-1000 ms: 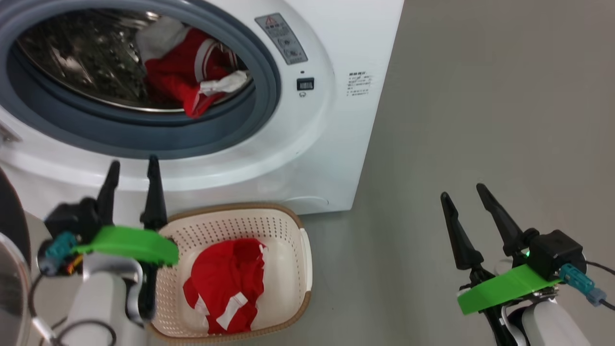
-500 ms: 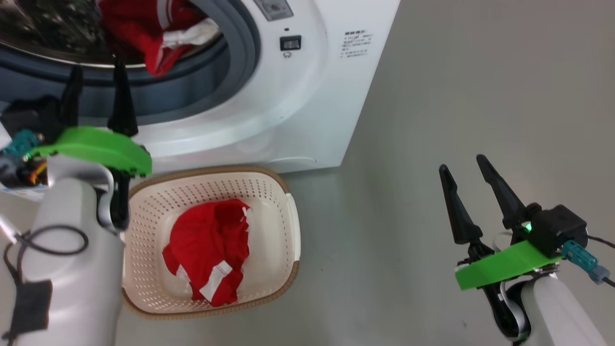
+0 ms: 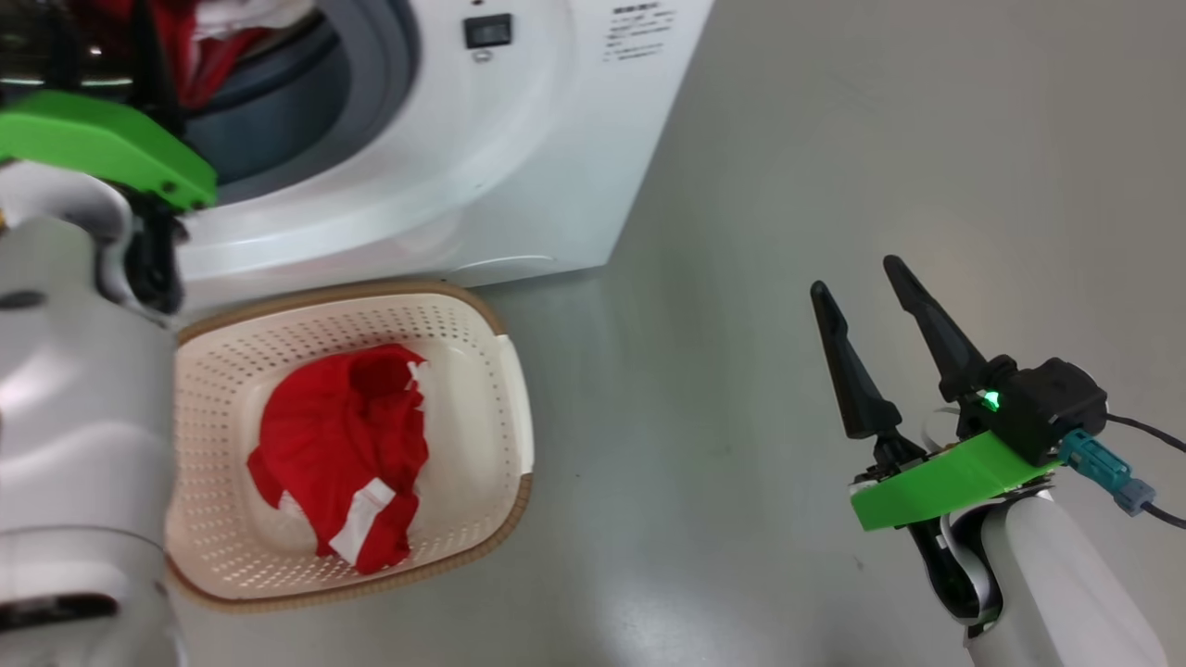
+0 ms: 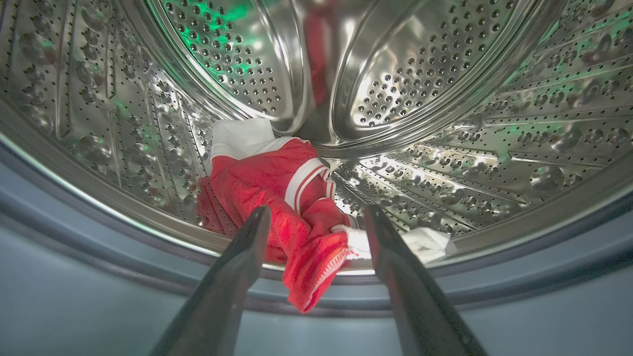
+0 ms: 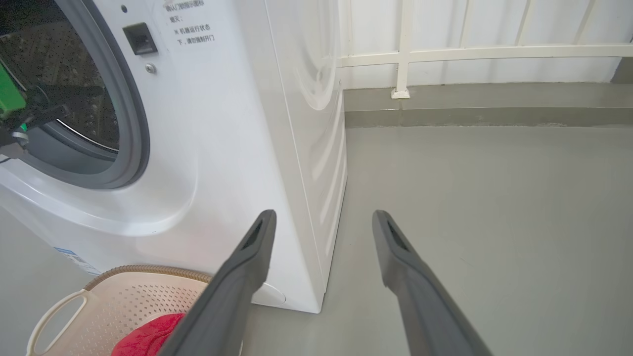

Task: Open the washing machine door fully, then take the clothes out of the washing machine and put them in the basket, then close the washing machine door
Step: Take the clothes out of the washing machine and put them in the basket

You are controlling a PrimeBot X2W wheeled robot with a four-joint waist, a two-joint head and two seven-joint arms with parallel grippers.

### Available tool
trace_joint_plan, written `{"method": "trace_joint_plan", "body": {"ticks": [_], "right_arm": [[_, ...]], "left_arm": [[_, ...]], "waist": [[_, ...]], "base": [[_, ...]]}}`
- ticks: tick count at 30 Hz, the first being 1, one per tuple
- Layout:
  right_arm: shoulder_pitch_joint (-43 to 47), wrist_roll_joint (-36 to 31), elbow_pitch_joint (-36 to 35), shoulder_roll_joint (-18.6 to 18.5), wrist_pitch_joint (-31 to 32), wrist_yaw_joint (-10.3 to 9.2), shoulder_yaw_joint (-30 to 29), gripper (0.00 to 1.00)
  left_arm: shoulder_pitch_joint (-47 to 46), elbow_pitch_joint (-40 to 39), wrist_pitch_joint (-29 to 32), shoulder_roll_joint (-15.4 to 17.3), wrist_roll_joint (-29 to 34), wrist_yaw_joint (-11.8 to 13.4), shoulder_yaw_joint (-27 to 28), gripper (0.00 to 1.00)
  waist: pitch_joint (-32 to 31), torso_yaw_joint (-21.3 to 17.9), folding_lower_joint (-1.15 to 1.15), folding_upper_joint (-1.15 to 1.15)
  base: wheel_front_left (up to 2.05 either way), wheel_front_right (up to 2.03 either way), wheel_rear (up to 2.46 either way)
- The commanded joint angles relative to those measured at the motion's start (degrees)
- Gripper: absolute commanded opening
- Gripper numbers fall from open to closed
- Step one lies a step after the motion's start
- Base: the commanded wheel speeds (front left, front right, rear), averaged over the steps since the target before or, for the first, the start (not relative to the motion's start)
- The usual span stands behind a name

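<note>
Left gripper: jaws spread wide, nothing held, aimed into the washing machine through its open mouth. Straight ahead of the fingertips and just past them, a heap of clothes, bright red with white trim, low in the steel drum. One red fold hanging over the drum's lip toward the grey rubber ring, between the two fingers and lower than their tips. Beside the finger at the right of the wrist view, a greyish-white piece on the drum's edge; touching that finger or not, cannot tell. Below and behind this gripper, in the head view, the basket on the floor, close to the machine's front, with a red garment with white trim crumpled inside.

Right gripper: likewise wide open and empty, poised above bare floor, fingers pointing past the machine's near corner. Basket well apart, off to this gripper's left and lower. One basket handle and a bit of red cloth at the lower left of the right wrist view.
</note>
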Motion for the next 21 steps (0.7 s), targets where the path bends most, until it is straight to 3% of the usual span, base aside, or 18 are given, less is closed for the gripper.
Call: {"method": "trace_joint_plan", "body": {"ticks": [1, 9, 21], "right_arm": [[-0.52, 0.65, -1.29, -0.09, -0.37, 0.02, 1.44, 1.00], [-1.17, 1.24, -0.49, -0.16, -0.37, 0.02, 2.58, 1.00], [-2.31, 2.49, 0.00, 0.29, -0.37, 0.02, 3.96, 1.00]], "left_arm": [[-1.31, -0.33, 0.22, 3.26, -0.30, -0.24, 0.96, 1.00], [-6.74, 6.78, 6.86, 4.47, -2.27, 0.37, 1.57, 1.00], [-7.51, 8.72, 13.01, 6.94, 3.37, 6.23, -4.63, 1.00]], "waist": [[0.92, -1.31, 0.00, -0.01], [2.31, -3.18, 0.00, -0.01], [3.82, -4.93, 0.00, -0.01]], "base": [[0.00, 0.00, 0.00], [0.00, 0.00, 0.00], [0.00, 0.00, 0.00]]}}
